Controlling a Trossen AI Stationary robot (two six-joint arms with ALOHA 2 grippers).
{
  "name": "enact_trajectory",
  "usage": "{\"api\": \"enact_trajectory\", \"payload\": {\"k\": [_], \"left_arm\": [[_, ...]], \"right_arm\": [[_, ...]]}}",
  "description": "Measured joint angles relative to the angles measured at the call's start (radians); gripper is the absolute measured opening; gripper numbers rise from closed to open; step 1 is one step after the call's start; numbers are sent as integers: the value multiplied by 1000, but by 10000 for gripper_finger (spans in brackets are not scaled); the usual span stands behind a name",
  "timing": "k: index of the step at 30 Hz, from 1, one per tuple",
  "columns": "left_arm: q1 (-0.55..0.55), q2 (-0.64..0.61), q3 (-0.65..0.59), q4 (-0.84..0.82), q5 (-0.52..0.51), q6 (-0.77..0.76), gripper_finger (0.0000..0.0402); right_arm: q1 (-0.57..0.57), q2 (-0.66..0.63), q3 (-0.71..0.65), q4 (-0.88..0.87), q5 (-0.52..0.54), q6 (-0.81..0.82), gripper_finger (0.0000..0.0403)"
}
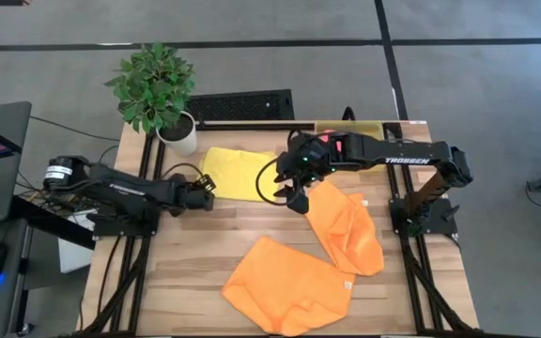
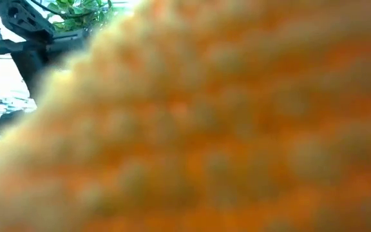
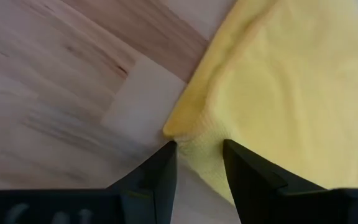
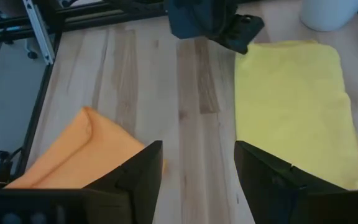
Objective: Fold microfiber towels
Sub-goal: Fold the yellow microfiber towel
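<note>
Left gripper (image 1: 201,195) is low on the wooden table (image 1: 205,272), right at the yellow towel's (image 1: 238,173) near-left corner; in the left wrist view its fingers (image 3: 160,177) stand apart with that corner's edge (image 3: 194,140) lying between the tips, cloth not pinched from what shows. Right gripper (image 1: 296,197) hangs just off the yellow towel's right edge, above the top end of one orange towel (image 1: 346,230); fingers (image 4: 138,171) spread, nothing between them, bare wood underneath. Yellow towel lies flat, folded over, just to the right of the potted plant (image 1: 158,89) and its white pot. Orange towel one is crumpled, well to the right of the yellow towel; the second orange towel (image 1: 285,286) is rumpled and lies farther from the plant, near the table's front edge, touching or overlapping the first at its right corner, cannot tell which. Low view is almost fully blocked by blurred orange cloth (image 2: 224,129) up against the lens. A pale yellow bin (image 1: 350,129) sits at the table's back edge, right of the plant, partly hidden by the right arm.
</note>
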Motion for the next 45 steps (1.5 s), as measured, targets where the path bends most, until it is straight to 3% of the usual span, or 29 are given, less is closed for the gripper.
{"api": "enact_trajectory", "payload": {"k": [8, 13, 16, 29, 45], "left_arm": [[24, 81, 3, 65, -15, 66, 119], [26, 85, 34, 51, -30, 177, 44], [26, 84, 56, 72, -51, 289, 10], [80, 101, 287, 121, -71, 966, 1], [102, 531, 763, 132, 87, 1362, 0]], "right_arm": [[0, 0, 0, -11, 0, 8, 221], [0, 1, 0, -32, 0, 6, 221], [0, -7, -1, -41, 0, 1, 221], [-9, -99, 0, -54, 3, 0, 221], [-9, -153, 0, -54, 5, -1, 221]]}}
